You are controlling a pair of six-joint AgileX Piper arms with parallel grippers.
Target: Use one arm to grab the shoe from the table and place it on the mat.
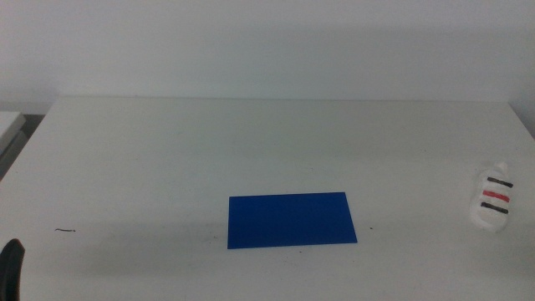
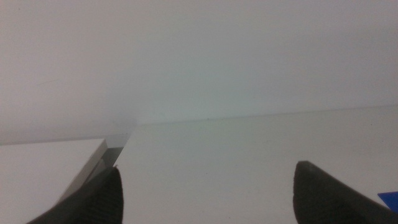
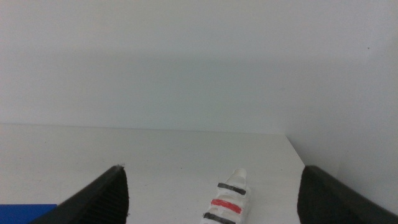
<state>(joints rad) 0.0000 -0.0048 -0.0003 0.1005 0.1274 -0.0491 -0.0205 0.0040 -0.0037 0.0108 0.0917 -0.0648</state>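
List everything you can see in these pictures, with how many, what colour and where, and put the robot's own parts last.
mat: one, dark blue, flat on the table, centre front.
shoe: one, white with two black straps and a red one between, on the table near its right edge, apart from the mat.
table: one, white, fills the scene.
second surface: one, white, beyond the table's left edge.
left gripper: one, dark fingers apart, waiting at bottom left, holding nothing.
right gripper: one, dark fingers apart, facing the shoe, holding nothing.

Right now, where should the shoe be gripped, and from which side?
Grip the shoe across its narrow middle, at the red strap, coming down from above with the open right gripper, which already faces it. It lies flat on the table, long and slim, far right of the mat.
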